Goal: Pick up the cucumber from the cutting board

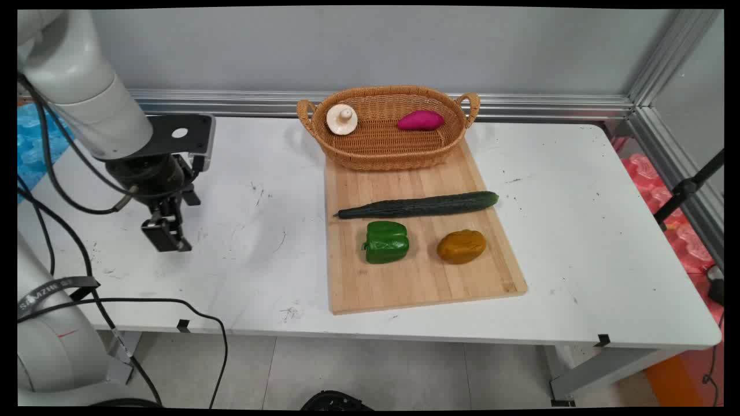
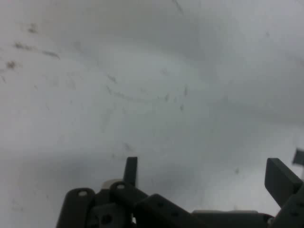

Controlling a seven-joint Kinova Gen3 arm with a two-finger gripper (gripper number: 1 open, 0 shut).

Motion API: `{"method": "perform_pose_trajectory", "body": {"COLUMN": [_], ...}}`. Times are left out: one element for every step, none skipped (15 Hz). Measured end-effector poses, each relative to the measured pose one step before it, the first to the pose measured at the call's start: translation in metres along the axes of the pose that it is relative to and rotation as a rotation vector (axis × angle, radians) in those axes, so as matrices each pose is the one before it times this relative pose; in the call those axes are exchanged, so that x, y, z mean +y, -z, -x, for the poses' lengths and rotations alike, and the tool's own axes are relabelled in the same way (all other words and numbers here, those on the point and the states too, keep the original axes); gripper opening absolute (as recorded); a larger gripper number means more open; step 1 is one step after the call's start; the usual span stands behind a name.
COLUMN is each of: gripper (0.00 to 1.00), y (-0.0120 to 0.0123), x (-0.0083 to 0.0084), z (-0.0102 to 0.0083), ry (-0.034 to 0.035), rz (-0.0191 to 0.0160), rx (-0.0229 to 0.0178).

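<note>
Hand (image 1: 167,240) (image 2: 206,166) of the white arm hangs low over the left part of the white tabletop (image 1: 578,231), pointing down at a bare, scuffed patch of it; its tips do not touch the surface. In the hand view the two black fingers (image 2: 282,180) stand spread well apart with nothing between them, and only the marked grey-white tabletop (image 2: 142,71) shows beyond them. Nothing lies just beside the hand; the nearest things are well off to its right. There a pale wooden cutting board (image 1: 416,277) lies lengthwise from the near edge toward the far side of the tabletop. On the board's far end sits an oval wicker basket (image 1: 381,150) with a handle at each end. Inside the basket a cream mushroom (image 1: 341,119) rests at the left end, and a magenta sweet potato (image 1: 421,120) lies toward the right end, apart from the mushroom. Nearer than the basket, a long dark green cucumber (image 1: 419,205) lies across the board from left to right, its left tip reaching the board's left edge. Just nearer than the cucumber sit a green bell pepper (image 1: 386,242) on the left and a yellow-brown potato (image 1: 461,247) to its right, the two apart from each other.
</note>
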Motion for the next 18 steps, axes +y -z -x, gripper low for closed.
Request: {"method": "perform_pose_trajectory", "body": {"gripper": [1.0,1.0,1.0,1.0,1.0,1.0,1.0,1.0,1.0,1.0,1.0,1.0,1.0,1.0,1.0,1.0,1.0,1.0], "y": [-0.00008,0.00001,-0.00024,-0.00029,-0.00051,-0.00073,-0.00075,-0.00134,-0.00201,-0.00327,-0.00436,-0.00438,-0.00612,-0.00639,-0.0086,-0.00869,-0.00835,-0.00973], "x": [-0.00168,-0.00314,-0.00286,-0.00394,-0.00377,-0.00475,-0.00377,-0.00435,-0.00389,-0.00333,-0.00314,-0.00239,-0.00253,-0.00191,-0.00171,-0.00127,-0.00085,-0.00104], "z": [-0.00384,-0.00815,-0.00825,-0.012,-0.01238,-0.01643,-0.01477,-0.01812,-0.01754,-0.01729,-0.01659,-0.01324,-0.01464,-0.01083,-0.01142,-0.01026,-0.00783,-0.00757], "ry": [0.00368,0.00474,0.00279,0.00249,0.00064,0.00117,-0.00091,-0.00173,-0.00032,0.00042,0.00028,0.00027,-0.00017,0.00195,0.00122,0.00036,0.00005,0.00116], "rz": [-0.00265,-0.006,-0.00476,-0.00498,-0.00509,-0.00569,-0.00487,-0.00612,-0.0048,-0.00396,-0.00188,-0.00121,-0.00031,0.00147,0.00212,0.00236,0.00235,0.00126], "rx": [0.01053,0.02266,0.02028,0.02846,0.02727,0.03505,0.02687,0.03255,0.0327,0.03258,0.03259,0.02596,0.02837,0.02195,0.02371,0.02238,0.01735,0.0189]}}
